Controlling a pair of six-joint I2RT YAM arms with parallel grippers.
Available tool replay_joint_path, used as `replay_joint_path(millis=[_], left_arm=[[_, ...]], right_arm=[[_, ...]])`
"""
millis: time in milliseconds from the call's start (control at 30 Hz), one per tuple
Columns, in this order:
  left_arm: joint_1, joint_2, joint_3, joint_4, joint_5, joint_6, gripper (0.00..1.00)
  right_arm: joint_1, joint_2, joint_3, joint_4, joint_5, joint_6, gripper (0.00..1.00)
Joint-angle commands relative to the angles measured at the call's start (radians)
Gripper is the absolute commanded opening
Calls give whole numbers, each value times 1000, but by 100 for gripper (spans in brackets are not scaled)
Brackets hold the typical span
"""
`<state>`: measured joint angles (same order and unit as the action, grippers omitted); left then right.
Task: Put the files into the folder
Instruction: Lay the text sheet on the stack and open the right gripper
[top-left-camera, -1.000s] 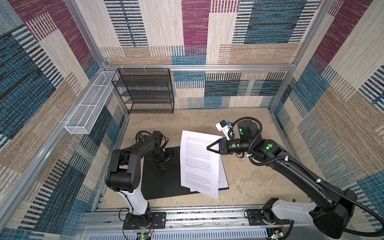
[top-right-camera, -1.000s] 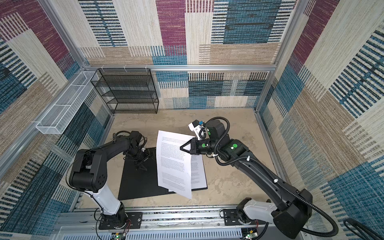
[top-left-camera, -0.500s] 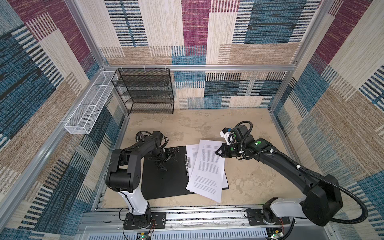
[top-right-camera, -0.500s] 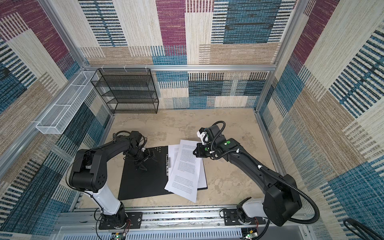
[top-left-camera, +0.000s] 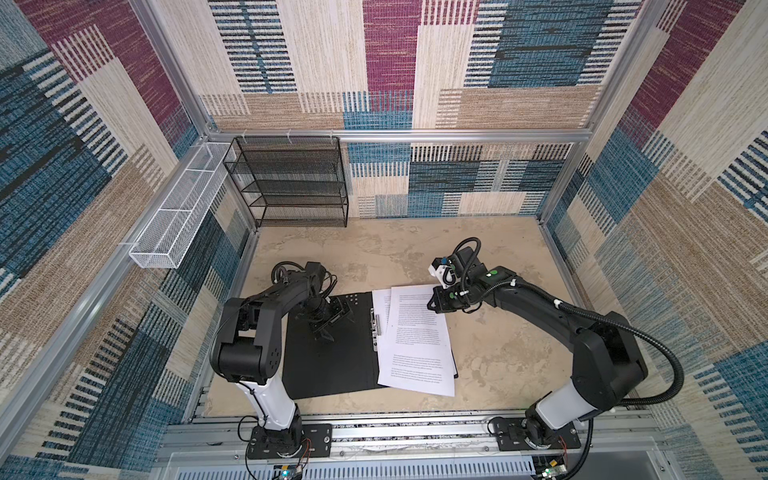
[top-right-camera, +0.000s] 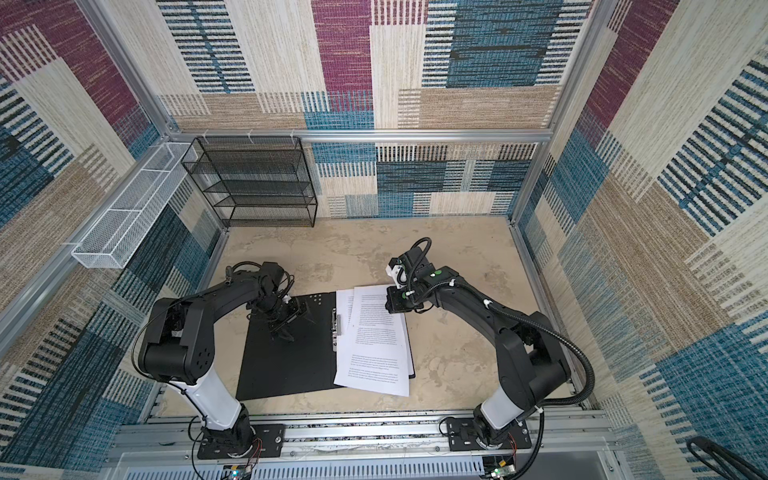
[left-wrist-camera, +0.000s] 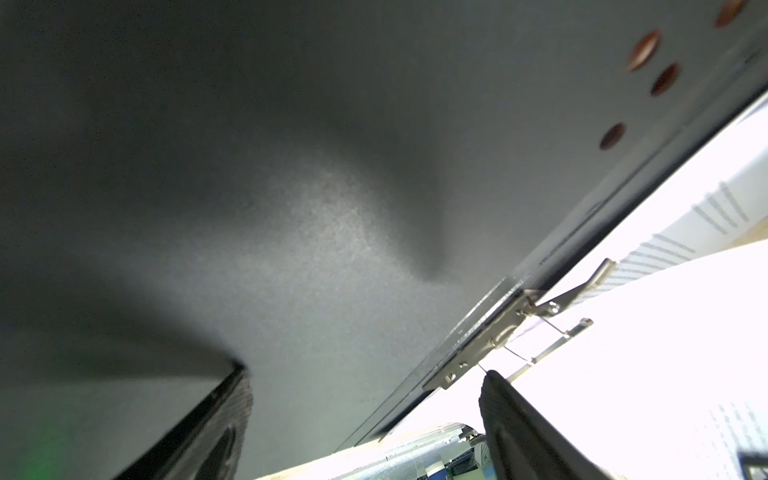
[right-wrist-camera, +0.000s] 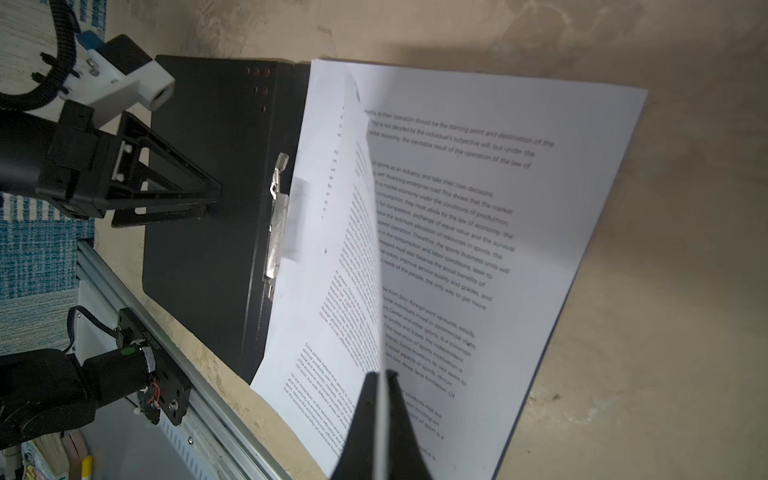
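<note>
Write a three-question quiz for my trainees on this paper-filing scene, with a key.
1. True or false: the right hand pinches a sheet of the files.
2. Where is the left hand? A) over the folder's open left cover; B) over the files; C) holding a sheet.
3. Fill in: the metal ___ runs along the folder's spine.
Key: 1 true; 2 A; 3 clip.

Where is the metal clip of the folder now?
In both top views the metal clip sits on the spine of the open folder, between the left gripper and the printed sheets.
</note>
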<state>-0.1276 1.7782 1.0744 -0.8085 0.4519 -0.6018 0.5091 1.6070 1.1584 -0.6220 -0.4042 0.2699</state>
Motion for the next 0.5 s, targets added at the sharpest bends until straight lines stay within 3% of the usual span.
replay_joint_path(millis=[0,467], left_arm=[[-1,15,-14,-2,-108,20,87],[-1,24,-10,-1,-99,19,86]], right_arm=[[0,47,33,37,-11,-31,0],[4,233,189,-25,101,-114,0]])
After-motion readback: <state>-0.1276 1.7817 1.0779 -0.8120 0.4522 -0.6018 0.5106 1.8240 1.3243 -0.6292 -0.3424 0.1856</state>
